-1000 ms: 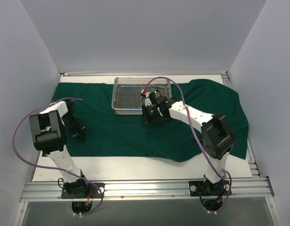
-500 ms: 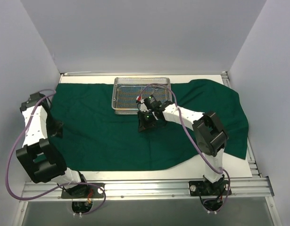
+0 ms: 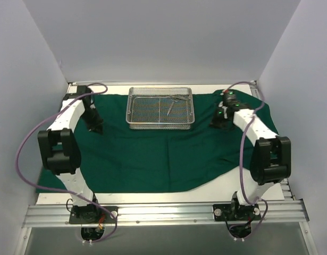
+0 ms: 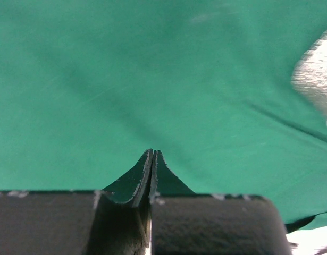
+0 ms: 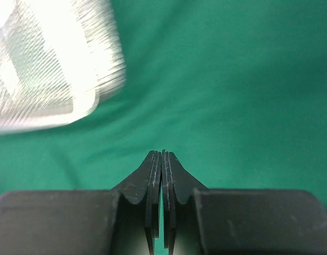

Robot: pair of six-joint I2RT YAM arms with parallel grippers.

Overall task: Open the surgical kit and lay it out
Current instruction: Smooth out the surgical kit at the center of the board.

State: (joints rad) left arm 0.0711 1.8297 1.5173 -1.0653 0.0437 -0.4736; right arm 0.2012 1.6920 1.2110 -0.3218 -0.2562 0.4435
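Where the white surface [image 3: 152,187] shows bare along its near side, the dark green cloth [image 3: 152,154] begins just beyond it; the cloth is spread open with its long axis running left to right, its near edge uneven and dipping lower at the left, and its right side rumpled into soft folds; the weave looks plain and matte. Further in, the left end effector [image 3: 95,128] hangs over the cloth's left part with its fingers pressed together, and in the left wrist view the two dark tips meet in a single point above green fabric; the right end effector [image 3: 216,124] hangs over the cloth's right part, its fingers likewise pressed flat against each other. Between the two and slightly farther back sits the silver wire-mesh tray [image 3: 135,118] on the cloth, rectangular, upright on its base, its long axis also left to right and parallel to the far edge; both wrist views catch it only as a bright blur. Thin metal instruments [image 3: 170,105] lie in its right half, one pointing roughly near to far.
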